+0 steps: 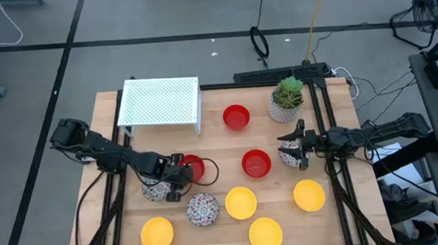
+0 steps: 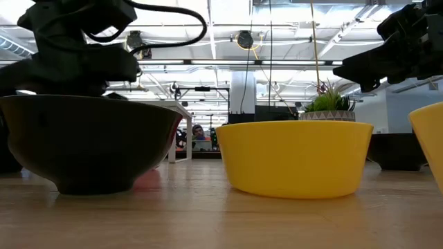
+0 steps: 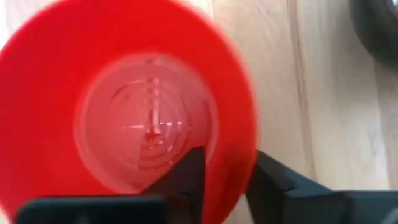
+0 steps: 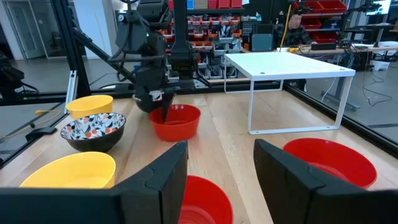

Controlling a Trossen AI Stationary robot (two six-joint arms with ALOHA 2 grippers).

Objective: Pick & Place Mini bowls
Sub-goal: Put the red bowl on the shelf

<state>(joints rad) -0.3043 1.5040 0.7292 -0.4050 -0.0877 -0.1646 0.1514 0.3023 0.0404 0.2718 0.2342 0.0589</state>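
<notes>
My left gripper (image 1: 182, 174) is closing on a red mini bowl (image 1: 194, 167) left of the table's middle; the right wrist view shows this bowl (image 4: 176, 121) under the left arm. A speckled bowl (image 1: 154, 191) sits beside that arm and another (image 1: 203, 208) nearer the front. Yellow bowls (image 1: 240, 202) (image 1: 156, 233) (image 1: 265, 233) (image 1: 309, 195) stand along the near side, and red bowls (image 1: 236, 117) (image 1: 256, 163) in the middle. My right gripper (image 4: 219, 165) is open above a third speckled bowl (image 1: 288, 158). My left gripper straddles the red bowl's rim (image 3: 235, 180), one finger (image 3: 186, 174) inside the bowl and the other outside its wall. The fingers come from above, pointing down. The bowl stays upright; whether its base is on the table or just off it, I cannot tell.
A white perforated rack (image 1: 159, 102) stands at the far left and a potted green plant (image 1: 287, 98) at the far right, close to my right arm. In the low view a dark bowl (image 2: 90, 142) and a yellow bowl (image 2: 297, 155) stand close in front.
</notes>
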